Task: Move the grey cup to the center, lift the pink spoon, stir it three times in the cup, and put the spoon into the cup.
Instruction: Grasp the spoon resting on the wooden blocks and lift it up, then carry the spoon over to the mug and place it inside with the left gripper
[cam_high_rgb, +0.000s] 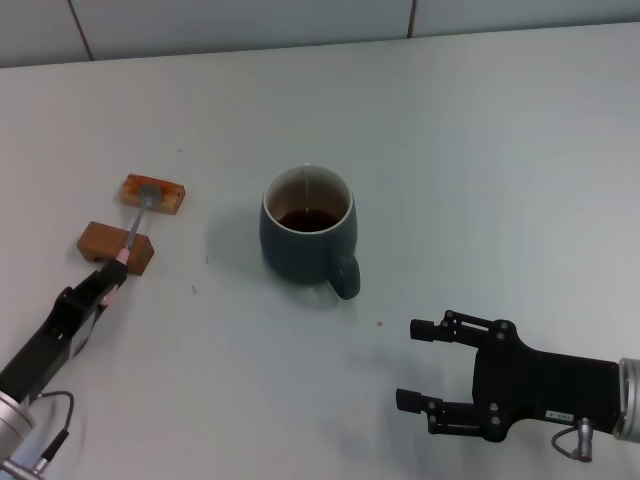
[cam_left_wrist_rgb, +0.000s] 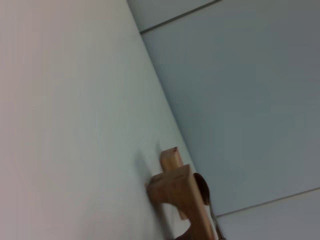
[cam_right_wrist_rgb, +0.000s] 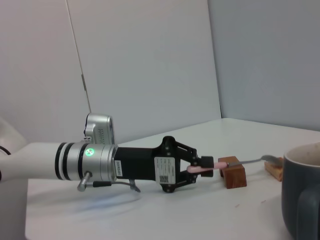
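Observation:
The grey cup (cam_high_rgb: 308, 238) stands upright mid-table with dark liquid inside, its handle toward me; its side also shows in the right wrist view (cam_right_wrist_rgb: 302, 192). The pink spoon (cam_high_rgb: 133, 228) lies across two brown blocks, with its bowl on the far block. My left gripper (cam_high_rgb: 110, 280) is shut on the spoon's pink handle end just in front of the near block; the right wrist view shows this grip (cam_right_wrist_rgb: 201, 168). My right gripper (cam_high_rgb: 422, 366) is open and empty, low over the table in front and to the right of the cup.
The two brown blocks, far (cam_high_rgb: 154, 193) and near (cam_high_rgb: 116, 246), sit left of the cup and also show in the left wrist view (cam_left_wrist_rgb: 176, 187). The white table's back edge (cam_high_rgb: 320, 40) meets a wall.

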